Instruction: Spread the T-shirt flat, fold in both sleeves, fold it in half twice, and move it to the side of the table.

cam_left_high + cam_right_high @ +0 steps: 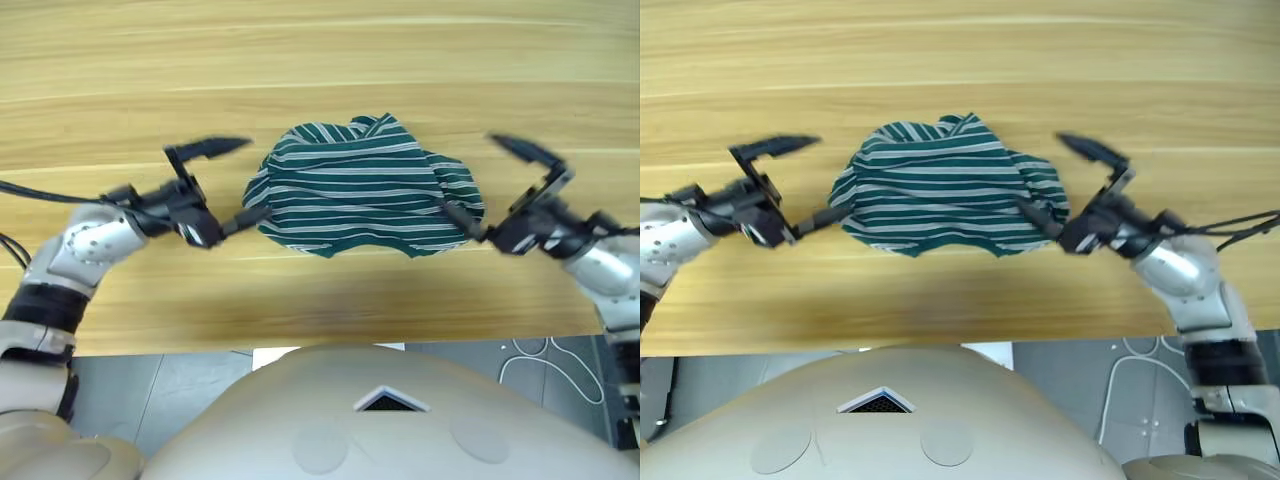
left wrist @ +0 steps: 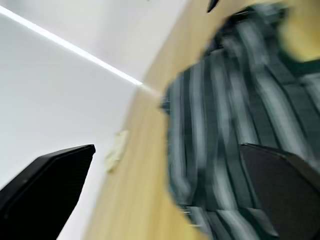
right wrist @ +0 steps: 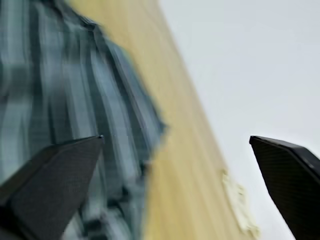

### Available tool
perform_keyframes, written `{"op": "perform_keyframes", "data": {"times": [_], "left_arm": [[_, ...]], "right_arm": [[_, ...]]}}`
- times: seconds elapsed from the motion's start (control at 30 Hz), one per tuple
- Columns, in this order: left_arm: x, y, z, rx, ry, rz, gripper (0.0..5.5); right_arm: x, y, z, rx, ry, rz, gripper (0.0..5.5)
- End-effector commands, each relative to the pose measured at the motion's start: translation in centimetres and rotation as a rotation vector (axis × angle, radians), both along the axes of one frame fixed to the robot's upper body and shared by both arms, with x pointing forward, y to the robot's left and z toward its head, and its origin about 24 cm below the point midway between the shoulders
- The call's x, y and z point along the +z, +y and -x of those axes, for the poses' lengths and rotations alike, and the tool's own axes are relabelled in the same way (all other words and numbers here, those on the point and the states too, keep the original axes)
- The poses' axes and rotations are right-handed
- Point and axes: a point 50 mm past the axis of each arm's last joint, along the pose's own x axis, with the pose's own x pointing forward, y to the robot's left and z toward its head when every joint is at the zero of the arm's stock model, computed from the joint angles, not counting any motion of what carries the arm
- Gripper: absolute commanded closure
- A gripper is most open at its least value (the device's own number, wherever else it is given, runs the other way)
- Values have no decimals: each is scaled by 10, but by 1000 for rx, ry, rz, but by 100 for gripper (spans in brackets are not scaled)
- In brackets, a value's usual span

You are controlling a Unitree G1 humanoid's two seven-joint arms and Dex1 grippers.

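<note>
A green T-shirt with white stripes [image 1: 362,188] lies bunched in the middle of the wooden table [image 1: 320,70]. My left gripper [image 1: 248,180] stands open at the shirt's left edge, its lower fingertip in the air above that edge and its upper finger above the table. My right gripper [image 1: 473,175] is open at the shirt's right edge, with its lower fingertip in the air above the cloth. The left wrist view shows the striped shirt [image 2: 225,125] between two dark fingers [image 2: 45,190]. In the right wrist view, the shirt [image 3: 60,90] lies beside one of the fingers [image 3: 50,175].
The table's front edge [image 1: 320,350] runs close to me. Bare wood lies behind the shirt and to both sides. A white cable [image 1: 550,360] lies on the grey floor below the table at the right.
</note>
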Motion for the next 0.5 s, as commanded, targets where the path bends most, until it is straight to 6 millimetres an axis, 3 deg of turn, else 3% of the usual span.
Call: {"op": "perform_keyframes", "data": {"times": [0.03, 0.23, 0.5], "left_arm": [[-6, 2, 22, -70, 79, -115, 12], [-9, 1, 22, -49, 86, -138, 12], [-21, 5, 16, 4, 62, -245, 26]], "right_arm": [[-3, -5, 16, 45, 121, 153, 10], [-17, -11, 24, 18, 231, 267, 10], [-36, -22, 17, -102, 278, 389, 10]]}}
